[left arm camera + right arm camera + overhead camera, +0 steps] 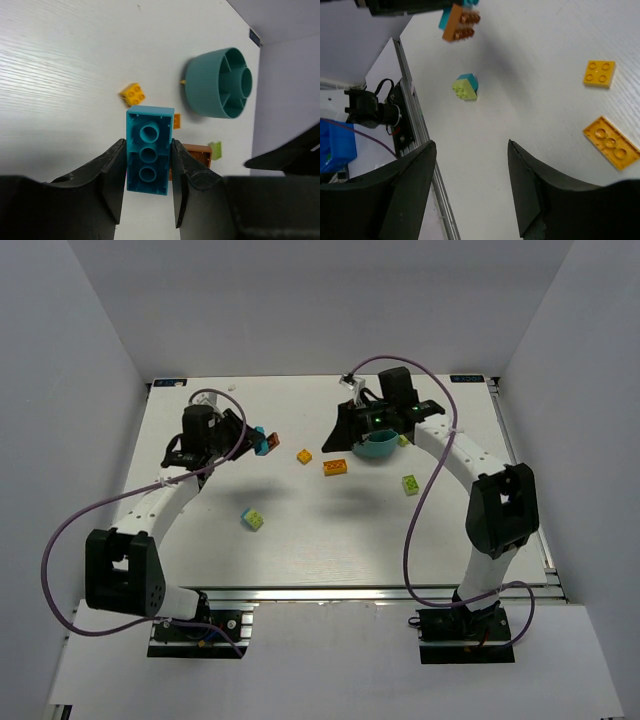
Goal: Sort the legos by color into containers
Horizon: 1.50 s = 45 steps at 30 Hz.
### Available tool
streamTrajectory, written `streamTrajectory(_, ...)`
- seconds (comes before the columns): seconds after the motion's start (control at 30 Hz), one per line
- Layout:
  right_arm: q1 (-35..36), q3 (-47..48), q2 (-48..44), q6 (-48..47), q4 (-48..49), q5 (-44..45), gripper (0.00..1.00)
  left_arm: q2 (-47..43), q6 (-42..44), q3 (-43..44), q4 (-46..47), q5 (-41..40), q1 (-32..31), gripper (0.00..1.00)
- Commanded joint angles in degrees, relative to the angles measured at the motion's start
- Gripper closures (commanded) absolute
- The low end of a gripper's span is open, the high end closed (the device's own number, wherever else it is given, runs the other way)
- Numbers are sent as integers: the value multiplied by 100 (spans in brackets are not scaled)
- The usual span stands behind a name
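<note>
My left gripper (148, 145) is shut on a cyan lego (147, 155), lifted off the table at the left (258, 438). An orange lego (197, 152) clings to its far side. The teal bowl (210, 90) lies beyond it, its wedge compartments facing up; from above the bowl (378, 450) is partly hidden under my right wrist. My right gripper (471, 145) is open, with only bare table between its fingers. On the table lie a small yellow lego (305, 456), a yellow-orange lego (335, 468), a lime lego (410, 484) and a cyan-and-lime lego (253, 519).
White walls close in the table at the left, back and right. A metal rail (415, 135) runs along the near edge, by the arm bases. Another small lime lego (404, 440) sits right of the bowl.
</note>
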Motion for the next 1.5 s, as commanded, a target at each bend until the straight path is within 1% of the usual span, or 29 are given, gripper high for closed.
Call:
streamTrajectory(0.0, 273, 498, 106, 1396, 186, 585, 35, 30, -696, -162, 912, 43, -369, 84)
streamTrajectory(0.03, 335, 594, 141, 1530, 317, 577, 34, 91, -722, -127, 912, -28, -509, 84)
streamTrajectory(0.07, 379, 647, 159, 1635, 353, 594, 31, 127, -749, -109, 904, -90, -563, 84)
streamTrajectory(0.1, 414, 709, 185, 1680, 371, 716, 24, 144, -784, -101, 904, -160, -607, 85)
streamTrajectory(0.13, 493, 761, 220, 1672, 371, 778, 23, 171, -801, -83, 1069, -204, -686, 85)
streamTrajectory(0.37, 695, 964, 423, 1566, 169, 1332, 23, 268, -942, 5, 1229, -248, -810, 85)
streamTrajectory(0.5, 844, 990, 537, 1584, 283, 1578, 28, 346, -1003, 49, 1316, -161, -862, 85)
streamTrajectory(0.7, 1038, 1403, 906, 1496, 379, 2044, 36, 399, -1091, -30, 1518, -134, -959, 86)
streamTrajectory(0.8, 1038, 1395, 985, 1505, 423, 2342, 48, 382, -1136, -83, 1563, -152, -977, 86)
streamTrajectory(0.9, 1047, 1351, 977, 1461, 511, 2457, 60, 347, -1135, -127, 1571, -169, -977, 86)
streamTrajectory(0.97, 1030, 1333, 950, 1426, 581, 2519, 65, 347, -1118, -153, 1563, -169, -977, 86)
streamTrajectory(1.13, 1012, 1307, 915, 1390, 669, 2502, 70, 338, -1092, -188, 1536, -204, -977, 86)
streamTrajectory(1.17, 1021, 1298, 898, 1382, 670, 2493, 70, 329, -1092, -197, 1528, -205, -977, 86)
streamTrajectory(1.23, 1003, 1289, 889, 1373, 678, 2449, 65, 320, -1092, -215, 1545, -213, -985, 86)
streamTrajectory(1.27, 1003, 1281, 880, 1373, 670, 2423, 62, 312, -1092, -232, 1545, -213, -977, 86)
streamTrajectory(1.3, 995, 1272, 880, 1373, 670, 2397, 55, 312, -1092, -241, 1545, -213, -985, 86)
streamTrajectory(1.37, 994, 1254, 862, 1355, 705, 2318, 50, 320, -1092, -250, 1545, -213, -977, 86)
streamTrajectory(1.47, 986, 1237, 828, 1373, 783, 2230, 46, 320, -1092, -259, 1554, -205, -977, 87)
